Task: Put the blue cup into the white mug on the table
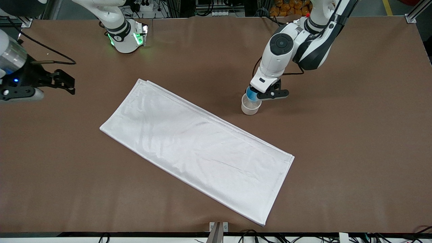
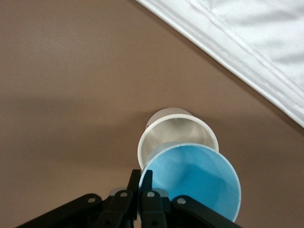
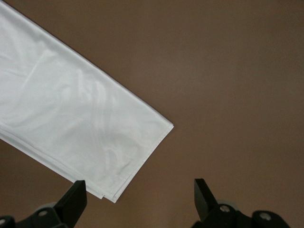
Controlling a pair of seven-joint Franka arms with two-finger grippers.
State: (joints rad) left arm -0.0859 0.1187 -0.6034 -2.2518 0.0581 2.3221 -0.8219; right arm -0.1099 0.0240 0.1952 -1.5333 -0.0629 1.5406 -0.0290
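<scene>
Small bright-blue handleless cup (image 2: 192, 178) pinched by rim in left pincer (image 2: 140, 190), poised over small white cylindrical mug (image 2: 176, 130) on brown worktop (image 1: 337, 135), prob. aligning for drop. Right pincer (image 3: 140, 199) open, moving near white cloth (image 1: 195, 145).

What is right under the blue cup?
The white mug stands on the table just below the blue cup, which the left end effector pinches by its rim. The mug looks empty inside, though the cup covers part of it.

No legible text, labels, brand marks, numbers or signs appear on any object, surface or robot component in the three views.
</scene>
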